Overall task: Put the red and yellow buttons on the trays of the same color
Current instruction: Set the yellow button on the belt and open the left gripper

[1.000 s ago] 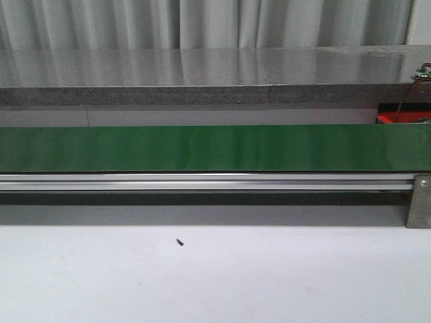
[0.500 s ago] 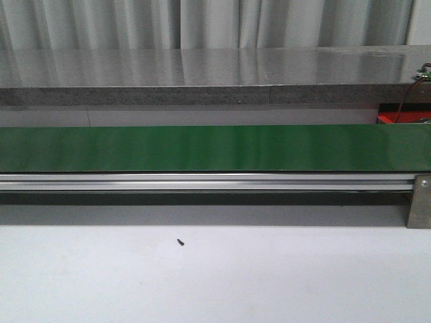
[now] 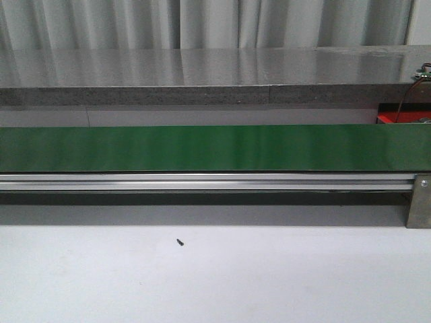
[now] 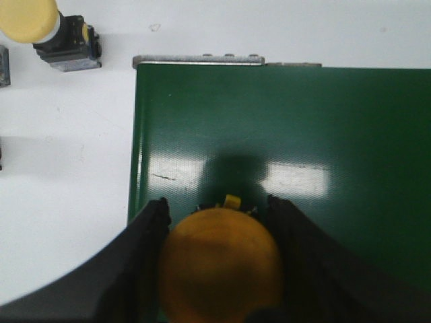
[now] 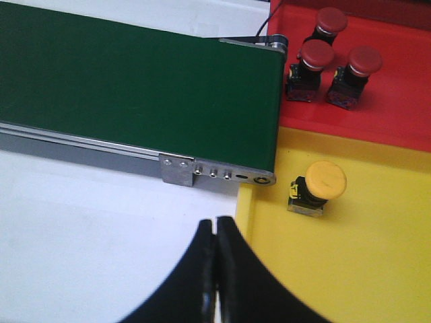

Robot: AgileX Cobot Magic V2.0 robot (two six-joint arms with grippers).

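Note:
In the left wrist view my left gripper [image 4: 217, 202] is shut on a yellow button [image 4: 219, 262], held over the end of the green belt [image 4: 303, 121]. Another yellow button [image 4: 30, 20] stands on the white table beyond the belt's end. The right wrist view shows my right gripper [image 5: 216, 223] shut and empty above the white table, beside the yellow tray [image 5: 377, 269]. One yellow button [image 5: 323, 180] sits in that tray. Three red buttons [image 5: 315, 55] stand in the red tray [image 5: 404, 108] behind it. Neither gripper appears in the front view.
The green conveyor belt [image 3: 202, 148] runs across the front view on an aluminium rail [image 3: 202, 180], with a metal bracket [image 3: 419, 202] at the right. A corner of the red tray [image 3: 394, 118] shows behind it. A small dark speck [image 3: 180, 241] lies on the white table.

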